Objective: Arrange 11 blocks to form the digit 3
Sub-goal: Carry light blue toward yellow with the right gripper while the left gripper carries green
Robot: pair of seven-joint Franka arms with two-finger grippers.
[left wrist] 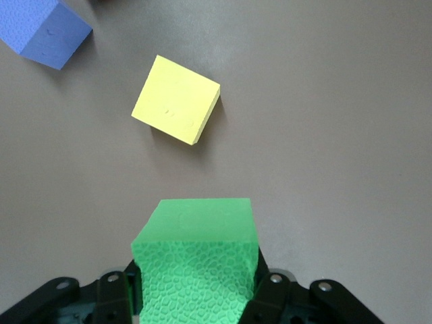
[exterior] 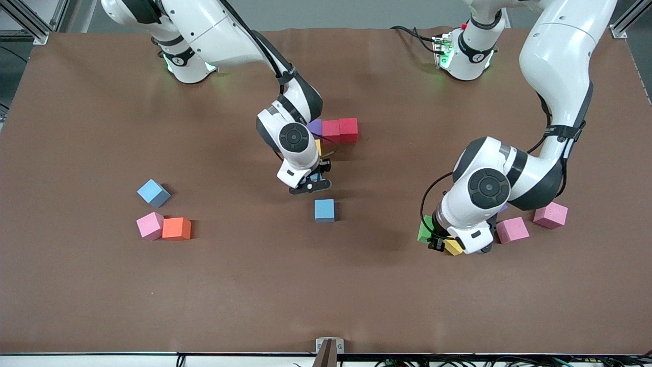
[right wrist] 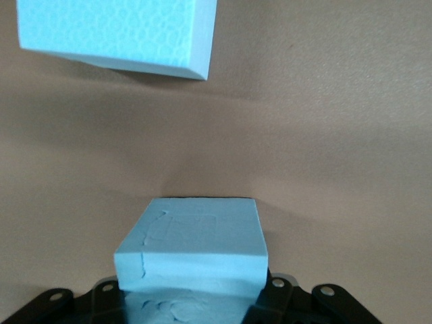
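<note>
My right gripper (exterior: 311,182) (right wrist: 192,297) is shut on a light blue block (right wrist: 192,250), low over the table beside another light blue block (exterior: 324,210) (right wrist: 115,34). A purple block (exterior: 314,126) and two red blocks (exterior: 331,130) (exterior: 348,128) form a touching row close to the right arm's wrist. A yellow block (exterior: 318,147) peeks out under that wrist. My left gripper (exterior: 436,242) (left wrist: 196,290) is shut on a green block (exterior: 425,229) (left wrist: 196,260). Beside it lie a yellow block (exterior: 453,247) (left wrist: 177,100) and a purple block (left wrist: 46,32).
Two pink blocks (exterior: 512,229) (exterior: 550,214) lie by the left arm's wrist. Toward the right arm's end of the table sit a light blue block (exterior: 153,192), a pink block (exterior: 150,226) and an orange block (exterior: 176,229), the last two touching.
</note>
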